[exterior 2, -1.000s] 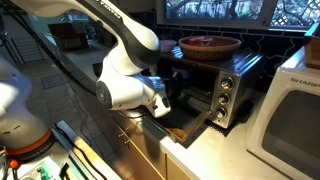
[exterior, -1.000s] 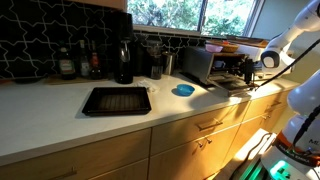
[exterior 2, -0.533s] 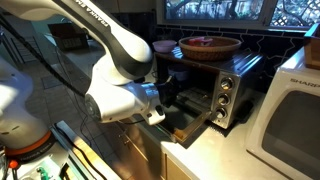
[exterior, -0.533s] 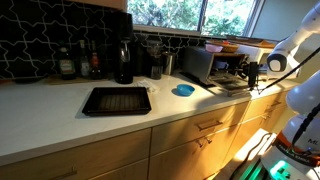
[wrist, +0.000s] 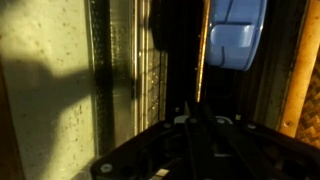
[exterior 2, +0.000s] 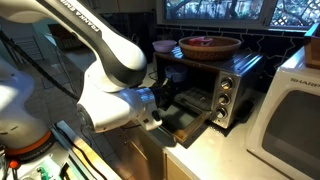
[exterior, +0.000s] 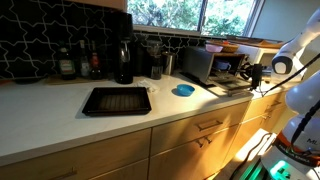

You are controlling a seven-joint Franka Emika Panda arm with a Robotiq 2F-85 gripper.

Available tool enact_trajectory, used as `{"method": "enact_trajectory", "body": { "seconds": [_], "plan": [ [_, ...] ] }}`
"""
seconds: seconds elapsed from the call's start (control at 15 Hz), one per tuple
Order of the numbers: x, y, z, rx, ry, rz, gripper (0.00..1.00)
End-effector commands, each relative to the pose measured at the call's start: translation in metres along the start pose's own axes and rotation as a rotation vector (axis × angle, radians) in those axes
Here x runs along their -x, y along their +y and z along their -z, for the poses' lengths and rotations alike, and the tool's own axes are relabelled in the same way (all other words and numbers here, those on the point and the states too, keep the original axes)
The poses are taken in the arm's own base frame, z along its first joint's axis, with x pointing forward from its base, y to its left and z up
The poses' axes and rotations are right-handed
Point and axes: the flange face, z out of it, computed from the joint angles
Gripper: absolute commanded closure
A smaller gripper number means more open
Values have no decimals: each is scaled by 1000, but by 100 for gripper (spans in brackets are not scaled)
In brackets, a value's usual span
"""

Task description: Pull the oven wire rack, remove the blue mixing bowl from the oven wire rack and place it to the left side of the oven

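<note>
One small round blue mixing bowl (wrist: pixel 236 28) sits at the wrist view's top right, cut by the frame edge, ahead of the black gripper (wrist: pixel 210 122), whose finger spread cannot be told in the dark. In an exterior view the boxy silver oven (exterior: pixel 222 64) stands open, with bare white counter (exterior: pixel 60 122) around a light-blue dish (exterior: pixel 183 90) and black baking tray (exterior: pixel 116 100).

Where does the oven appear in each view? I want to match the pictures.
In an exterior view: the oven stands right of centre on the counter.
In an exterior view: the oven is at centre right, with its knobs visible.
Wrist view: too close and dark to outline it; the blue mixing bowl is at upper right.
Shared landmark: the brown bowl on the oven, in both exterior views.
</note>
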Motion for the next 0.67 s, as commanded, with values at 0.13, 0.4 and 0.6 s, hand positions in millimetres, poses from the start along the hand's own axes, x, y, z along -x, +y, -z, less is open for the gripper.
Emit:
{"method": "enact_trajectory", "body": {
  "seconds": [0.13, 0.4, 0.6],
  "plan": [
    [-10, 22, 26, 25, 25, 19, 98],
    [-9, 22, 28, 15, 26, 17, 98],
    [-7, 21, 27, 13, 25, 19, 66]
  ]
}}
